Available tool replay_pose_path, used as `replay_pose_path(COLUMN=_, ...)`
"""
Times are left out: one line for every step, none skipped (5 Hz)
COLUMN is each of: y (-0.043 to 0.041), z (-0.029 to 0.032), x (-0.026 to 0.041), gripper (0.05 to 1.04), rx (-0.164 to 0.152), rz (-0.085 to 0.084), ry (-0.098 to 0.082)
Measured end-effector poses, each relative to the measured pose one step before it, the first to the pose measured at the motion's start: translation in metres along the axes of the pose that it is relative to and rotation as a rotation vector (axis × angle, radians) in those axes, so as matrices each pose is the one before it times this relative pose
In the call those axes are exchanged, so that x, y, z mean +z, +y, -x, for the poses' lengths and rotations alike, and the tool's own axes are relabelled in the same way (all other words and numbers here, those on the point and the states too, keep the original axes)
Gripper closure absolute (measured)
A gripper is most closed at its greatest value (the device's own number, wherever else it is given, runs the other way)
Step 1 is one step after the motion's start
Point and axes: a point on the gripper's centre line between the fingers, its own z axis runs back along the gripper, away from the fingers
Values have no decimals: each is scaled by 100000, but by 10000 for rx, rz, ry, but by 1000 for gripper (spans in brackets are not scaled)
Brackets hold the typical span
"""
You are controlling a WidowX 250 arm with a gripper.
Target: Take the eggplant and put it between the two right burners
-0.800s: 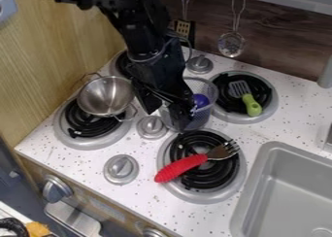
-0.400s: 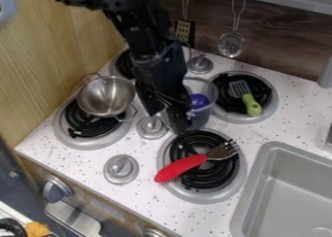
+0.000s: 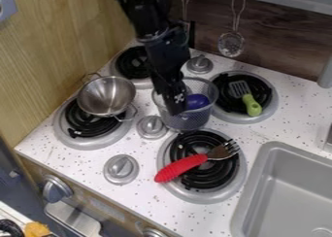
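The black gripper (image 3: pixel 174 104) hangs down into the left part of a mesh basket (image 3: pixel 186 121), coming from the top edge. Inside the basket, on its right side, lies the purple eggplant (image 3: pixel 197 101), close to the gripper's right; whether they touch is unclear, and part of the eggplant is hidden. The basket stands left of the back right burner (image 3: pixel 271 101), which bears a green-handled spatula (image 3: pixel 251 105), and behind the front right burner (image 3: pixel 238 178), where a red-handled fork (image 3: pixel 181 167) lies.
A metal pot (image 3: pixel 105 96) sits over the front left burner (image 3: pixel 74 141). Behind it is the back left burner (image 3: pixel 131 61). Knobs (image 3: pixel 152 126) stand between the burners, and the sink (image 3: pixel 285 192) lies at the right.
The gripper has turned and now looks narrower from this side, with its wrist shifted right. More of the back left burner shows. The eggplant and basket look unmoved.
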Motion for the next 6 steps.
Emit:
replay_pose_path(y=1996, z=-663, x=-914, gripper=83, rx=-1506, rz=400, ry=-201)
replay_pose_path(y=2098, z=-646, x=-595, gripper=83, rx=-1030, rz=22, ry=-175)
replay_pose_path(y=1846, z=-305, x=-501, gripper=83, rx=-527, rz=129, ry=-165)
replay_pose_path(y=536, z=-51, x=-1026, gripper=83, rx=-186, rz=66, ry=-191)
replay_pose_path(y=427, z=213, x=-1071, gripper=83, rx=-139, rz=-109, ry=-127)
replay_pose_path(y=168, z=316, x=-562, gripper=83, rx=-38, rz=-6, ry=-51)
